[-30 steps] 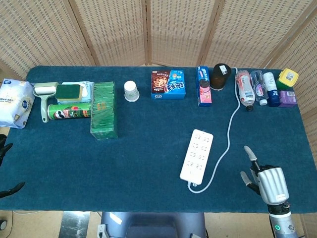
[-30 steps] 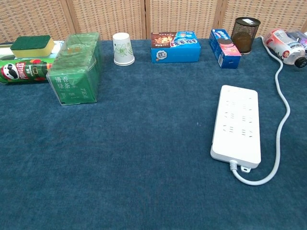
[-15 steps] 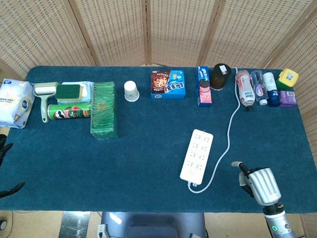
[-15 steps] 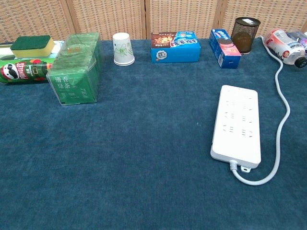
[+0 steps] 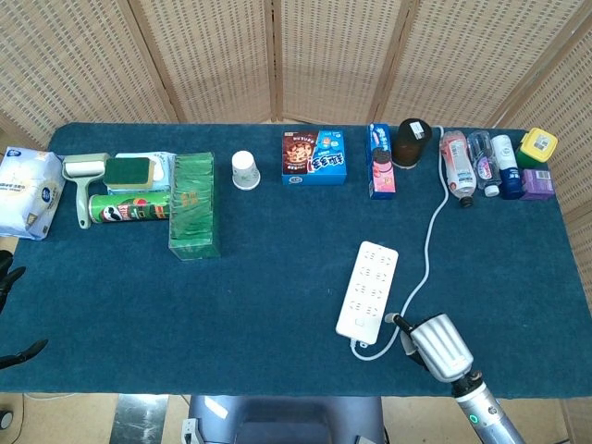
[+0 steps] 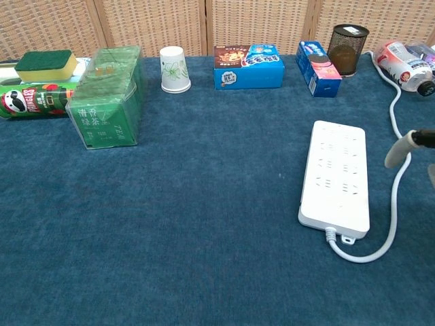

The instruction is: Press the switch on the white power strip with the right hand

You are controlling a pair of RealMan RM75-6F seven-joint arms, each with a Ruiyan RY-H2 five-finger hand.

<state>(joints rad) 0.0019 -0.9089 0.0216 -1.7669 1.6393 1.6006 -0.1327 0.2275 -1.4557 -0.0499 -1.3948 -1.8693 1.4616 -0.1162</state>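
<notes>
The white power strip (image 5: 367, 289) lies flat on the blue cloth right of centre, also shown in the chest view as the power strip (image 6: 336, 176). Its switch is near the near end. Its white cable (image 5: 427, 236) loops out of the near end and runs to the back. My right hand (image 5: 433, 344) hovers at the front edge just right of the strip's near end, holding nothing. In the chest view only one fingertip (image 6: 398, 151) of it reaches in from the right, over the cable. Dark fingertips (image 5: 26, 352) of my left hand show at the far left edge, apart and empty.
Along the back stand a paper cup (image 5: 244, 170), a cookie box (image 5: 314, 157), a blue carton (image 5: 380, 159), a dark mesh holder (image 5: 412, 141) and several bottles (image 5: 481, 162). A green tea box (image 5: 194, 205), a chips can (image 5: 129, 207) and a sponge (image 5: 129, 171) sit at the left.
My right hand has moved left along the front edge, from the table's right corner to beside the strip's near end, and its fingertip now enters the chest view. Nothing else moved.
</notes>
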